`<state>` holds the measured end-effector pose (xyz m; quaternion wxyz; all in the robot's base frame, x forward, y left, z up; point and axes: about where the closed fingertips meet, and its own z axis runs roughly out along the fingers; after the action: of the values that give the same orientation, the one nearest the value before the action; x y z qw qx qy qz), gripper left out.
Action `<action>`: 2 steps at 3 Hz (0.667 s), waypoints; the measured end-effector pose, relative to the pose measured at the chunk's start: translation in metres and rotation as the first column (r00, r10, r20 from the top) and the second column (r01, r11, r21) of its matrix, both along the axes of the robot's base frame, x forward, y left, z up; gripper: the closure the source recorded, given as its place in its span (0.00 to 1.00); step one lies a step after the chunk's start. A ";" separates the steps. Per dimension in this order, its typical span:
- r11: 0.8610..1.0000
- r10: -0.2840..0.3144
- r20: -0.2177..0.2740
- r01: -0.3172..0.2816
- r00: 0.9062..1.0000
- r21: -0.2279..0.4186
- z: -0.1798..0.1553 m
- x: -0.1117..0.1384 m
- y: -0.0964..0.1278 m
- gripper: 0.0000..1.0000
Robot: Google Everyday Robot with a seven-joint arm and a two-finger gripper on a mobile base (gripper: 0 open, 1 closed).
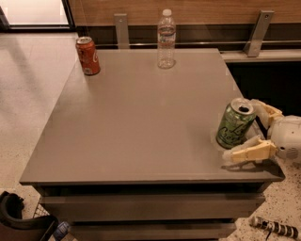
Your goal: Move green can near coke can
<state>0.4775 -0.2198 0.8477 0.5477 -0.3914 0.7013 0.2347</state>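
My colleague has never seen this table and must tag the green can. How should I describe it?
On the grey square table, look to the near right corner, where a cream two-finger gripper reaches in from the right. Between its open fingers stands the light green aluminium can with dark lettering; the only other can, a red-orange aluminium can, is at the far left corner.

We see a grey table on speckled floor; far, a wood-panelled wall; far left, a bright window. The gripper sits at the table's near right edge.
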 end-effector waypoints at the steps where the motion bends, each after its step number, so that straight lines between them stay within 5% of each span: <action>1: 1.000 0.004 0.001 -0.004 1.000 0.000 0.001 0.000 0.002 0.16; 2: 1.000 0.009 0.002 -0.009 1.000 -0.001 0.001 0.001 0.005 0.47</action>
<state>0.4782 -0.2146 0.8491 0.5469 -0.3952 0.6991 0.2366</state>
